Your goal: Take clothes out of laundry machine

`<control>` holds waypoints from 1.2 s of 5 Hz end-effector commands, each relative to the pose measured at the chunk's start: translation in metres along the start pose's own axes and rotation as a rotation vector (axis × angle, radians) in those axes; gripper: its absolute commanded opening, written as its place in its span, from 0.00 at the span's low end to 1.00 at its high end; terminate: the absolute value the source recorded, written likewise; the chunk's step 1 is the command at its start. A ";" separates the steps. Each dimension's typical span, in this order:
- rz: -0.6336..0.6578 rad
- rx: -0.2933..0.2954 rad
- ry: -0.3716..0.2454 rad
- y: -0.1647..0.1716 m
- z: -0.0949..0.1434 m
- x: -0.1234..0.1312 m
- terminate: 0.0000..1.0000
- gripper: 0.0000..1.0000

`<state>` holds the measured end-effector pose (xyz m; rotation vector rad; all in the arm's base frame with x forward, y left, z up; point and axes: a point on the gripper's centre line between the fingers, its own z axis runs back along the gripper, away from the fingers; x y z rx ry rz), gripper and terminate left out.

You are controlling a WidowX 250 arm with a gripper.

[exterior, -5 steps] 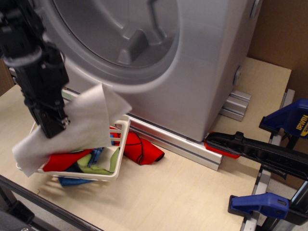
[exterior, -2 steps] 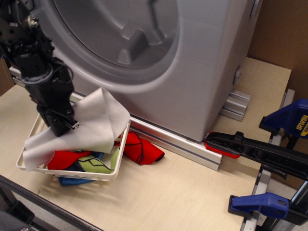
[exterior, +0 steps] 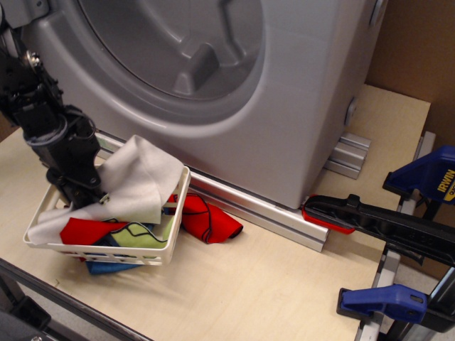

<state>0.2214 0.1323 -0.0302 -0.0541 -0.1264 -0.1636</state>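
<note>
The light grey cloth (exterior: 138, 181) lies draped over the white slatted basket (exterior: 175, 217), on top of red, green and blue cloths. My gripper (exterior: 84, 193) is low over the basket's left side, its dark fingers still closed on the cloth's left edge. The grey laundry machine (exterior: 298, 106) stands right behind the basket. Its ribbed drum (exterior: 178, 42) shows through the round opening, and no cloth is visible inside it.
A red cloth (exterior: 210, 224) lies on the table beside the basket, and a blue cloth (exterior: 106, 268) pokes out under it. An aluminium rail (exterior: 263, 213) runs along the machine's base. Blue clamps (exterior: 423, 177) and a black-red clamp (exterior: 377, 220) stand at the right.
My gripper has come down and slightly left with the light grey cloth. The cloth, which hung in the air over the basket, now rests on the basket's contents.
</note>
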 end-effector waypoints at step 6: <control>0.162 0.065 0.021 -0.011 0.151 0.056 1.00 1.00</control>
